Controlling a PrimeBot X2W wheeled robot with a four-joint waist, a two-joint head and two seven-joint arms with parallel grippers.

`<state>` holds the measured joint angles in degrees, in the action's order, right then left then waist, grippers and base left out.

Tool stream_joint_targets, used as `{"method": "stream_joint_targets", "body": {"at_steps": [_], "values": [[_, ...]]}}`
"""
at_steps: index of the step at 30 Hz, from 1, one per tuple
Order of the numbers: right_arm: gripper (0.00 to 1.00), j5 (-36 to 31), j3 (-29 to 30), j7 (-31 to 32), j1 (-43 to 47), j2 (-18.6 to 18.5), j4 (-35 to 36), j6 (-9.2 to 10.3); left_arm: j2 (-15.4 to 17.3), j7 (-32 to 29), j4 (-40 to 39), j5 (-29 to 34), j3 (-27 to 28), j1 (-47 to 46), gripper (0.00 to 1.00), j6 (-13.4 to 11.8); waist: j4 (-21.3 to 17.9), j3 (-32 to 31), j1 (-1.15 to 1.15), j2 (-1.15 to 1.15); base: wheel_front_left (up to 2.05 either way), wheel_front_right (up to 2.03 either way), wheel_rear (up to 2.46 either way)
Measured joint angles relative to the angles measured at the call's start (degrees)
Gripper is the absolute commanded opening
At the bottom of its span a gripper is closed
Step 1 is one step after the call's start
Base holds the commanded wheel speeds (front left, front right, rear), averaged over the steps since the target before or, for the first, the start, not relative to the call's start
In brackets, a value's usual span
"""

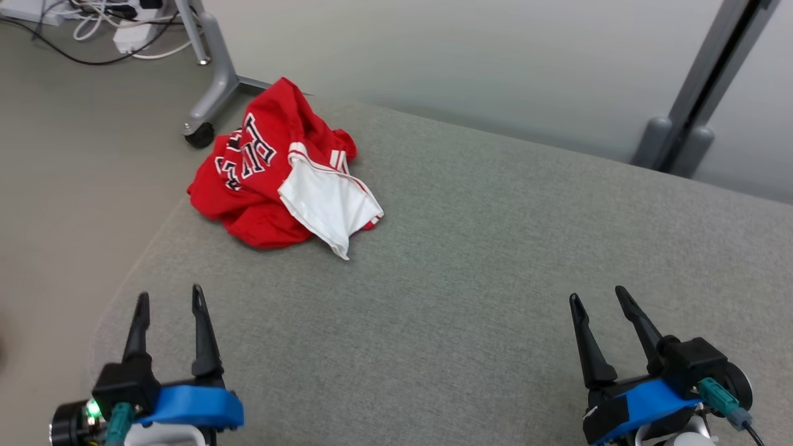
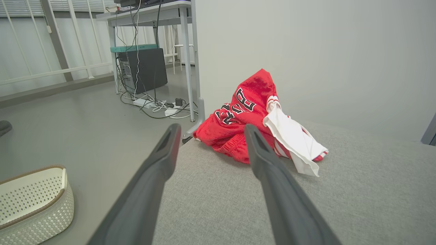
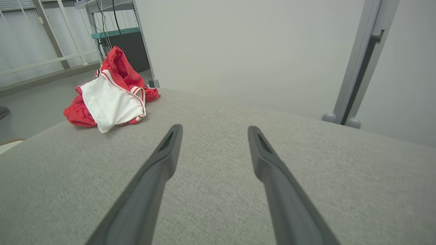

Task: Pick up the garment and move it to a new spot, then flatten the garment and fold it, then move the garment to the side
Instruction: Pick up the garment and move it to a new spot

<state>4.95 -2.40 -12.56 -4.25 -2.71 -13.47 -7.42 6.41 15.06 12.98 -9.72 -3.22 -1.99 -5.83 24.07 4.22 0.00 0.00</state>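
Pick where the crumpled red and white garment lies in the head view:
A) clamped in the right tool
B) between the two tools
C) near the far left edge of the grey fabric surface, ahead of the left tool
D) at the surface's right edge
C: the crumpled red and white garment lies by the far left edge of the grey fabric surface, ahead of the open left tool and well apart from the open right tool.
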Motion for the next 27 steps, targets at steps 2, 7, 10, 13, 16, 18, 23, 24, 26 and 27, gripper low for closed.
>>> {"method": "stream_joint_targets", "body": {"at_steps": [2, 7, 10, 13, 16, 18, 23, 24, 26, 27], "values": [[1.00, -0.42, 0.26, 0.40, -0.14, 0.01, 0.33, 0.00, 0.11, 0.00, -0.10, -0.46, 0.34, -1.48, 1.00, 0.34, -0.80, 0.61, 0.00, 0.00, 0.00, 0.00, 0.00], [1.00, -2.22, 0.96, 1.23, -1.53, 0.00, 2.24, 0.00, 2.50, 0.00, -0.71, -0.89, 1.51, -8.06, 1.00, 1.35, -3.50, 3.43, 0.00, 0.00, 0.00, 0.00, 0.00], [1.00, -3.21, 1.32, 1.90, -2.49, 0.01, 3.74, 0.00, 4.52, -0.16, -0.93, -1.54, 2.90, -13.36, 1.00, 1.87, -5.62, 5.68, 0.00, 0.00, 0.00, 0.00, 0.00], [1.00, -4.24, 1.77, 2.49, -3.49, 0.01, 5.44, -0.01, 6.64, -0.96, -0.53, -2.36, 4.37, -18.78, 1.00, 2.40, -8.12, 8.46, 0.00, 0.00, 0.00, 0.00, 0.00], [1.00, -5.48, 2.40, 3.01, -4.42, -0.01, 7.65, -0.01, 8.93, -1.82, 0.55, -3.43, 5.93, -24.19, 1.00, 3.19, -10.66, 11.38, 0.01, 0.00, 0.00, 0.00, 0.00], [1.00, -6.03, 2.81, 3.48, -5.09, -0.02, 9.28, -0.03, 10.62, -2.63, 1.89, -3.93, 6.73, -27.31, 1.00, 3.61, -12.41, 13.51, 0.01, 0.00, 0.00, 0.00, 0.00], [1.00, -7.05, 4.17, 4.44, -5.83, -0.04, 13.16, -0.07, 14.47, -4.23, 7.31, -5.80, 8.62, -34.88, 1.00, 5.20, -15.87, 18.39, 0.01, 0.00, 0.00, 0.00, 0.00], [1.00, -7.16, 4.31, 4.52, -5.83, -0.04, 14.01, -0.07, 15.28, -5.05, 8.87, -5.90, 8.66, -36.40, 1.00, 5.48, -16.31, 19.24, 0.01, 0.00, 0.00, 0.00, 0.00], [1.00, -7.42, 4.68, 5.02, -5.84, -0.05, 15.02, -0.07, 16.23, -5.45, 11.91, -6.16, 8.72, -39.11, 1.00, 6.15, -16.98, 20.94, 0.00, 0.00, 0.00, 0.00, 0.00], [1.00, -7.53, 4.79, 5.19, -5.87, -0.05, 15.61, -0.07, 16.73, -5.99, 13.74, -6.39, 8.65, -40.43, 1.00, 6.49, -17.25, 21.74, 0.01, 0.00, 0.00, 0.00, 0.00]]}}
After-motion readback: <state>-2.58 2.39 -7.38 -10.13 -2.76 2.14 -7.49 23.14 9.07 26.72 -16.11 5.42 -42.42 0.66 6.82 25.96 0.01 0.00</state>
